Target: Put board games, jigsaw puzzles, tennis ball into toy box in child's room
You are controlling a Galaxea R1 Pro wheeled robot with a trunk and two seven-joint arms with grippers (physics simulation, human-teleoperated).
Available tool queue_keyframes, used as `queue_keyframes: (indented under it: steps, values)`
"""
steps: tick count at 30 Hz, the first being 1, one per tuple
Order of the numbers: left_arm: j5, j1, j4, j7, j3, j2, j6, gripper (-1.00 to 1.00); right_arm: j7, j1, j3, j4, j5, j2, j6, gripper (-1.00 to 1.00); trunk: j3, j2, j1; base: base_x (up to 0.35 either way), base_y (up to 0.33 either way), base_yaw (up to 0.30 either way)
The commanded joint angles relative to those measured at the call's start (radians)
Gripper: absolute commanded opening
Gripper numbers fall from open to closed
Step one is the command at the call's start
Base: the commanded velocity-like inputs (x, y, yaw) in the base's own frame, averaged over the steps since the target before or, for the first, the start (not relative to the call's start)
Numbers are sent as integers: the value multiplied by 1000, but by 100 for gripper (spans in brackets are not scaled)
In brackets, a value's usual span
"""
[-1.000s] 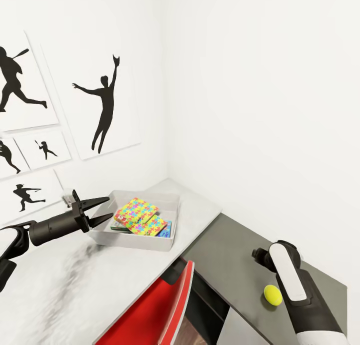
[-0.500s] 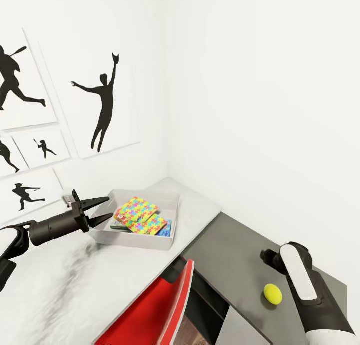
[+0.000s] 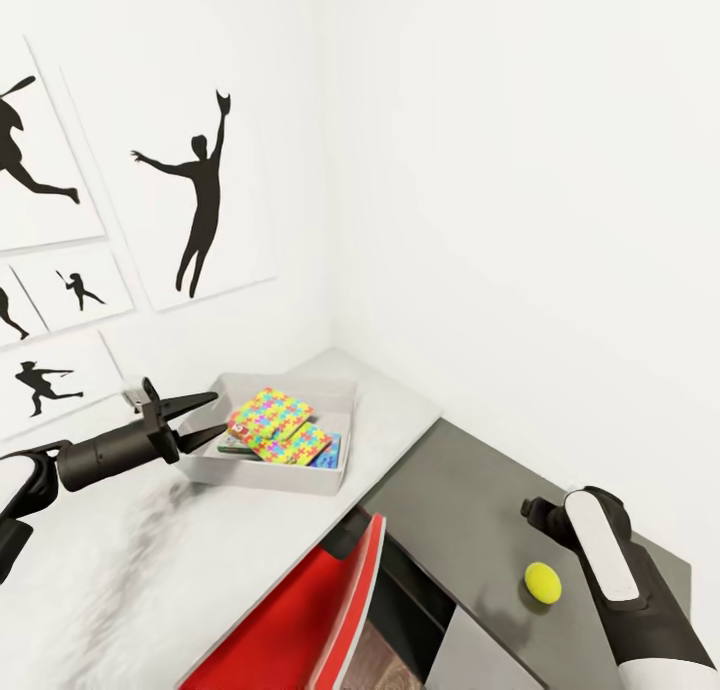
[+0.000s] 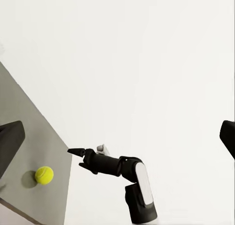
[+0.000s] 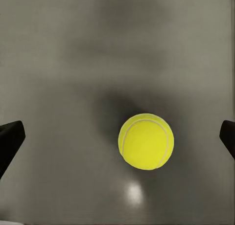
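Observation:
The toy box [image 3: 338, 408] stands on the pale table [image 3: 150, 580] near the wall corner. In it lie two jigsaw puzzles [image 3: 272, 411] [image 3: 294, 443], with a blue board game [image 3: 331, 454] and a green-and-white one [image 3: 231, 448] partly under them. My left gripper [image 3: 205, 417] hangs open and empty just left of the box. The tennis ball [image 3: 543, 582] [image 5: 145, 141] [image 4: 44, 175] rests on the darker desk section. My right arm [image 3: 600, 560] hovers beside it. The right gripper [image 5: 119, 137] points down over the ball, its fingers [image 5: 10, 139] wide apart and not touching it.
A red chair [image 3: 310, 620] is tucked under the desk edge below the toy box. A white drawer unit [image 3: 485, 660] sits under the dark desk section [image 3: 450, 500]. White walls close the corner, with black baseball-player pictures [image 3: 205, 200] on the left wall.
My right arm has shifted a little to the right beside the ball. The whole view has drifted slightly. The left arm, toy box and ball have stayed put.

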Motion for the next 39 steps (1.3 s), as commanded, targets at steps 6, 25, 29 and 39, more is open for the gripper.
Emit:
queue_keyframes:
  steps: [6,25,29,39]
  values:
    - [-12,9,-4,-194,-30,3,1,100,-9,-2,0,2,-11,-1,-17,100,-12,-2,1,0,-7,0]
    - [-15,10,-23,-269,-133,12,1,100,-8,-3,0,26,-11,0,-20,100,-43,-2,1,0,0,0]
    - [-16,10,-23,-269,-128,12,1,100,-8,-3,0,29,-11,-1,-20,100,-50,-2,1,0,0,0]
    - [-17,10,-23,-269,-125,12,1,100,-7,-3,0,40,-14,-21,-21,100,-66,-2,1,0,-103,0]
